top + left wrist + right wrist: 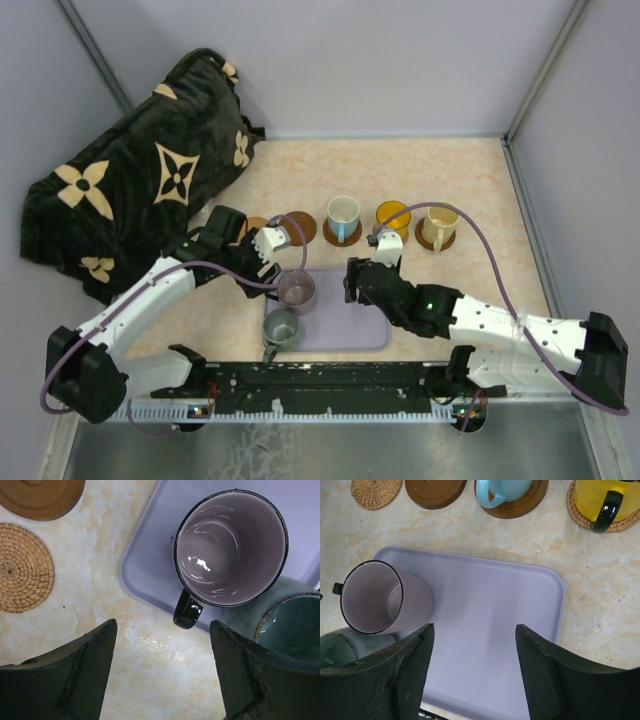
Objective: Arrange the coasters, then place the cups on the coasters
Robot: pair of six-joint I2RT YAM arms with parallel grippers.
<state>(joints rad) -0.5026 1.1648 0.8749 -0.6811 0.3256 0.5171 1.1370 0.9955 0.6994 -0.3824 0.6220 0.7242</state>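
The left gripper (pixel 162 630) hangs wide and empty just left of the smoky purple mug (pixel 230 547) at the corner of the lavender tray (pixel 150 565), and the grey-green mug (pixel 295 630) crowding close in front of it could get bumped or tipped as the jaws descend

The purple cup (pixel 230 550) is shiny. The straw coaster (pixel 22 567) is rough, the wood coaster (pixel 42 497) is smooth. The tray (pixel 490 630) looks matt.
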